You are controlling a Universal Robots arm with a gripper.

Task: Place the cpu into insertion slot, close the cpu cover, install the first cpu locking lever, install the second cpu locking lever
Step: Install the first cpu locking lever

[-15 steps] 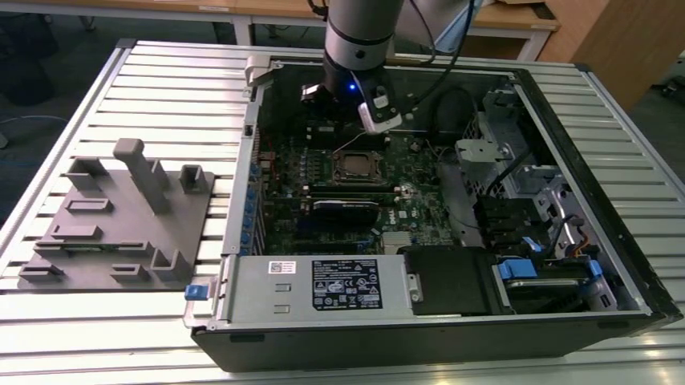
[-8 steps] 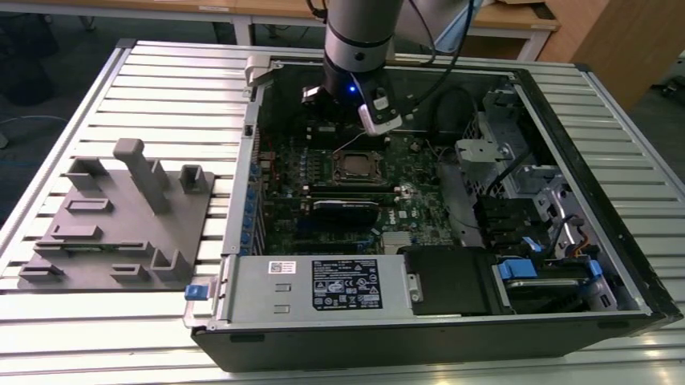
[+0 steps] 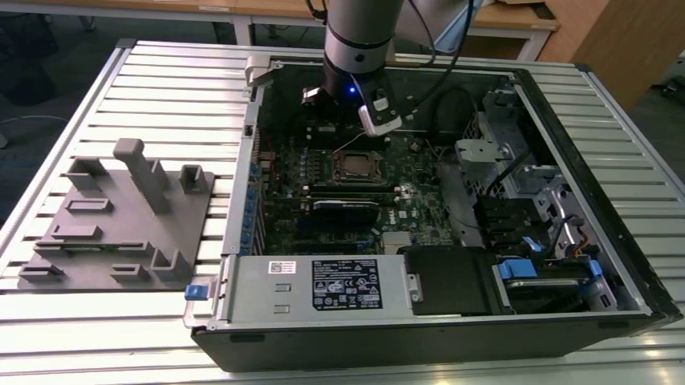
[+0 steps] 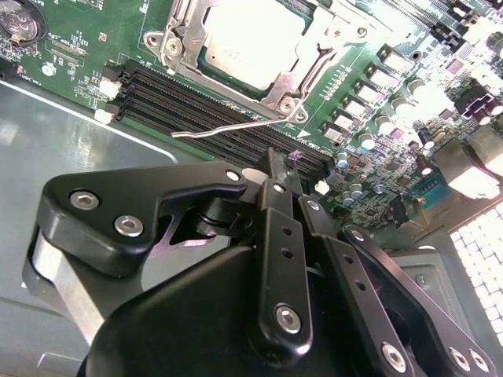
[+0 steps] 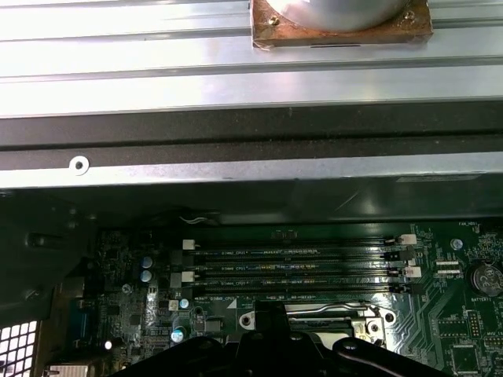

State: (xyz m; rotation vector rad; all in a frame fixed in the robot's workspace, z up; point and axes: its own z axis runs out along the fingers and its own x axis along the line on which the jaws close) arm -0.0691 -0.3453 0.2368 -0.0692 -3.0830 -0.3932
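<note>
1 locking lever juts beside cpu, second wrist view.

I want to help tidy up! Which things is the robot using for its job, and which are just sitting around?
For the job: cpu, cpu cover, insertion slot, locking lever, end effector.
Just lying about: grey tray, power supply box, memory slots.

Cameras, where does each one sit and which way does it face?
Exterior view: off the arm, high, looking down into the open case; arm shows.
Second wrist view: on the wrist, looking past the gripper at the cpu.
First wrist view: on the wrist, facing the memory slots; gripper shows.
Both wrist views share memory slots and gripper.
</note>
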